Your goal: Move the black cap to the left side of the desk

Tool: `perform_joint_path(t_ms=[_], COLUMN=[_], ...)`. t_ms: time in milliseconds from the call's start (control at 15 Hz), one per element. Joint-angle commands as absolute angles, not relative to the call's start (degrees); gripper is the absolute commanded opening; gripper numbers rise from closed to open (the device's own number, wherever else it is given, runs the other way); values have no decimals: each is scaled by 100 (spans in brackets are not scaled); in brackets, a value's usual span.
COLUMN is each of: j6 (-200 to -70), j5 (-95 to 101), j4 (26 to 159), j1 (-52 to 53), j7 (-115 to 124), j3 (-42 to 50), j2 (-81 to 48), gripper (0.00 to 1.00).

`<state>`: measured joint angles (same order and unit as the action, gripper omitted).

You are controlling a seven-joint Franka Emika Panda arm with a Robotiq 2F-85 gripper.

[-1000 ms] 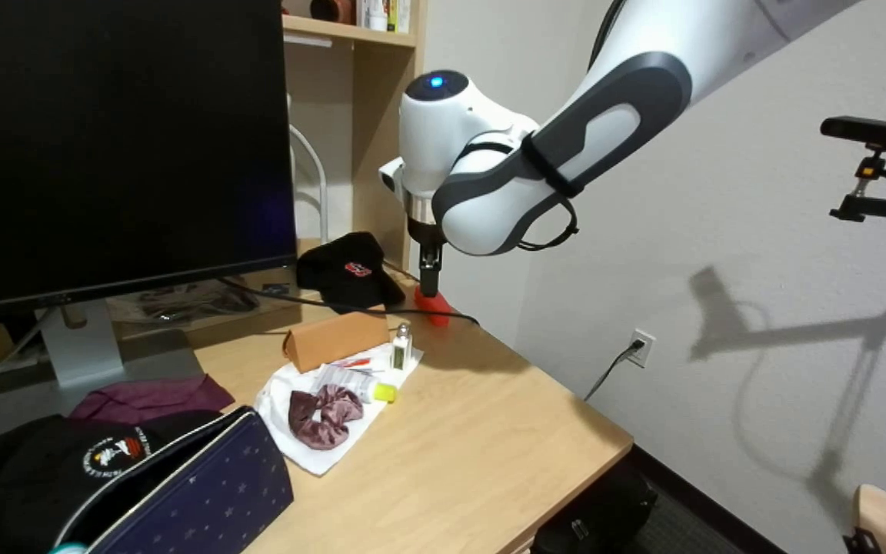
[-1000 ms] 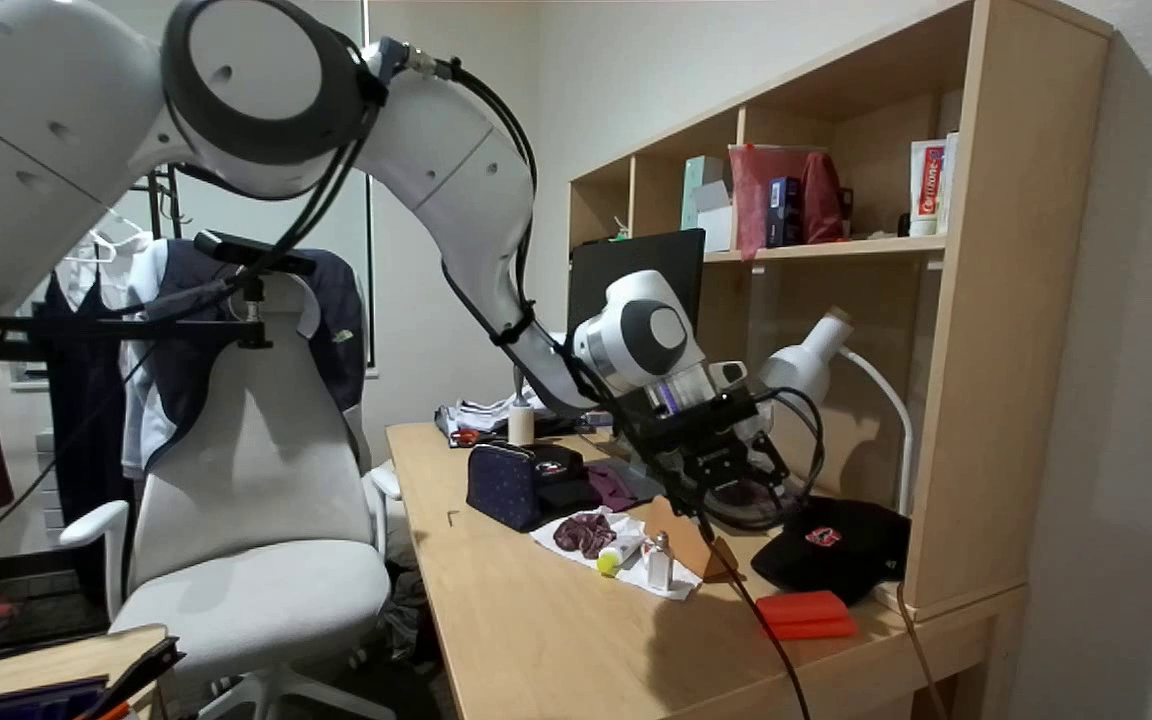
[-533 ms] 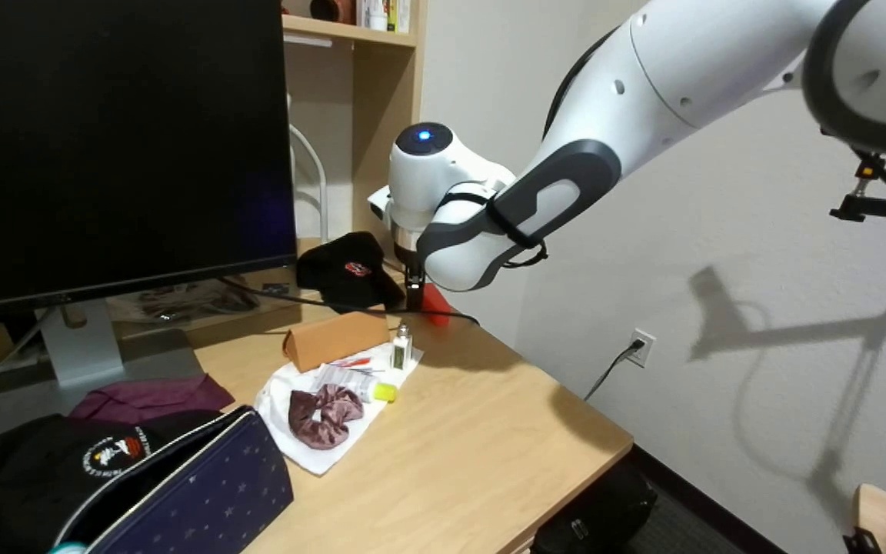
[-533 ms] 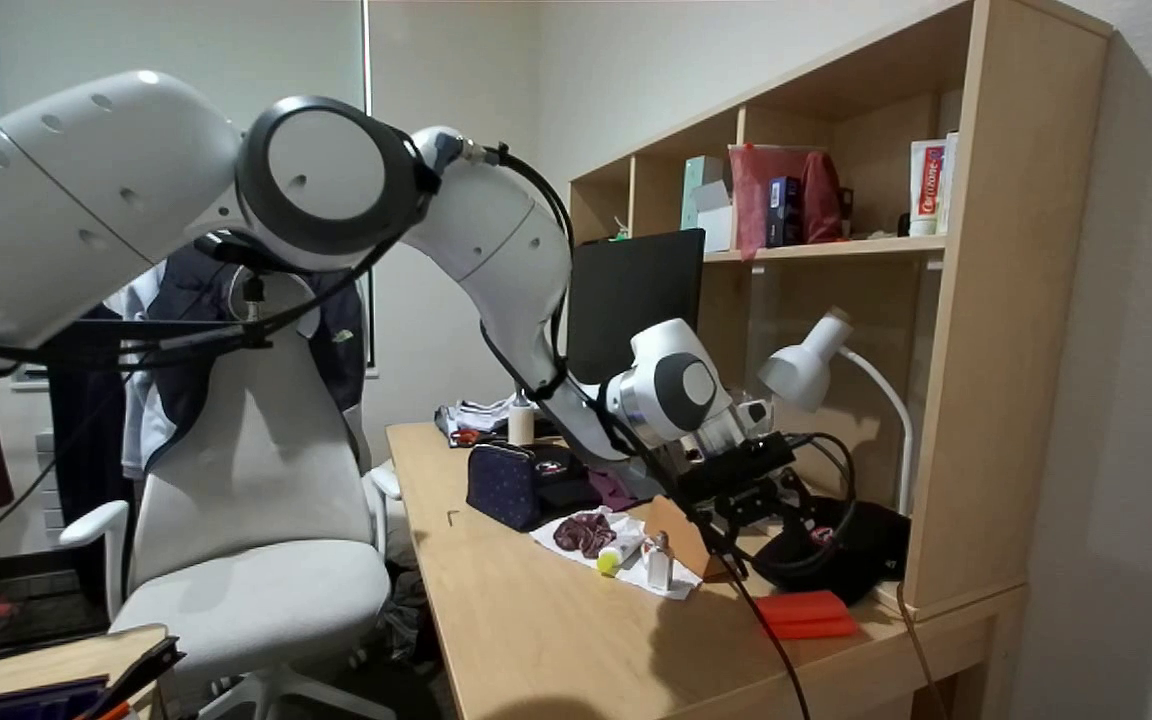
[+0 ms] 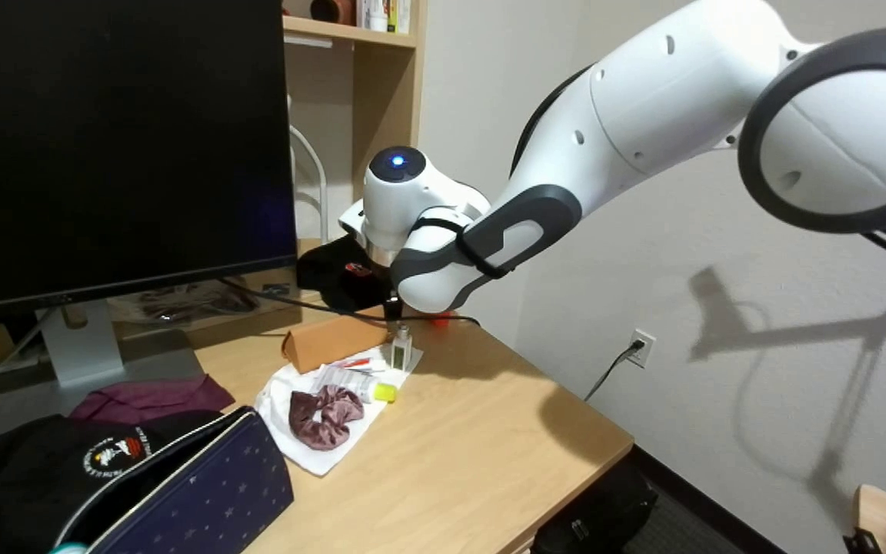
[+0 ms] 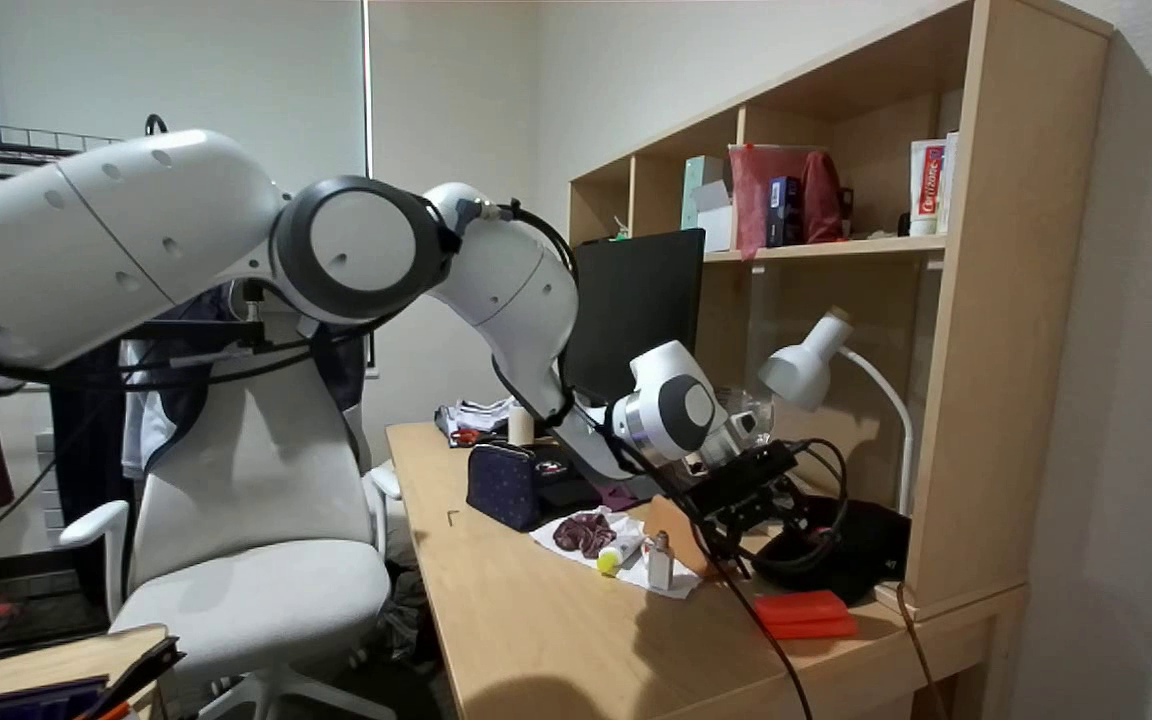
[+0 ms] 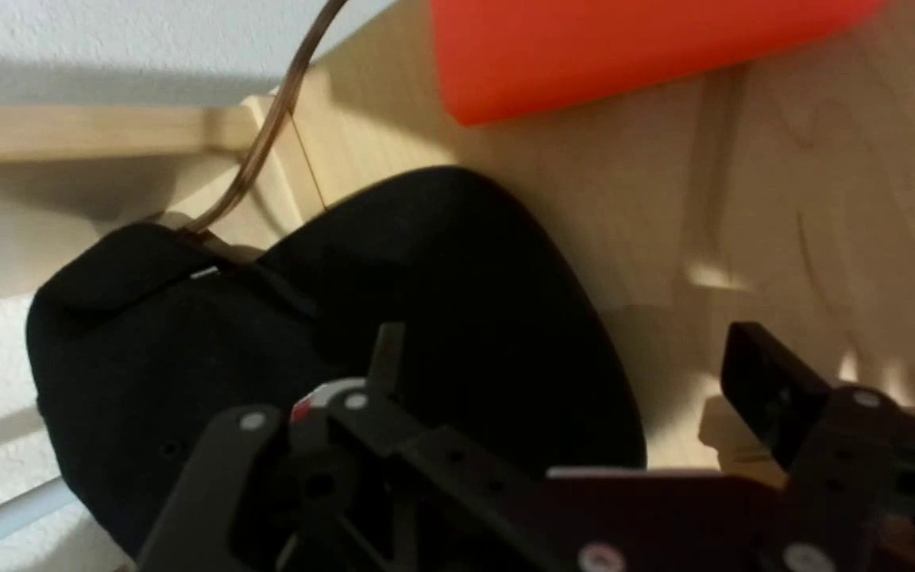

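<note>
The black cap (image 5: 339,273) lies at the back corner of the light-brown wooden desk (image 5: 474,454), against the shelf. It has a small red and white mark and also shows in an exterior view (image 6: 866,550), partly behind the gripper and its cables. In the wrist view the cap's brim (image 7: 457,262) points to the upper right over the desk (image 7: 807,183). My gripper (image 7: 565,345) is open and empty. One finger is over the cap and the other is past the brim's edge, above the wood. In an exterior view the gripper tip (image 5: 393,306) is in front of the cap.
A red case (image 6: 804,614) lies beside the cap. A tan case (image 5: 335,338), a small glass bottle (image 5: 401,348) and a scrunchie (image 5: 325,417) on white tissue are near. A navy pouch (image 5: 204,485), monitor (image 5: 120,138), lamp (image 6: 802,368) and shelf (image 6: 996,330) stand around.
The arm has come down, and in an exterior view the gripper has shifted left from above the red case to in front of the cap. The cap and desk items have not moved.
</note>
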<state>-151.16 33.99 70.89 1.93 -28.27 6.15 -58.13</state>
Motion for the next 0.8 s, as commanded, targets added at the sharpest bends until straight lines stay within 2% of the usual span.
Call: perform_joint_path(t_ms=[0, 133, 200, 267, 733], j6=[-14888, -14809, -14772, -14737, -14576], j5=[3550, 3609, 3620, 3625, 3660], j4=[6488, 6312, 6239, 6175, 5841], j1=[297, 359, 372, 379, 426], j7=[-3088, -3073, -3107, -3148, -3234], j3=[755, 858, 878, 886, 962], j2=[-6257, -6402, -6457, -6494, -6634], gripper=[100, 100, 75, 74, 28])
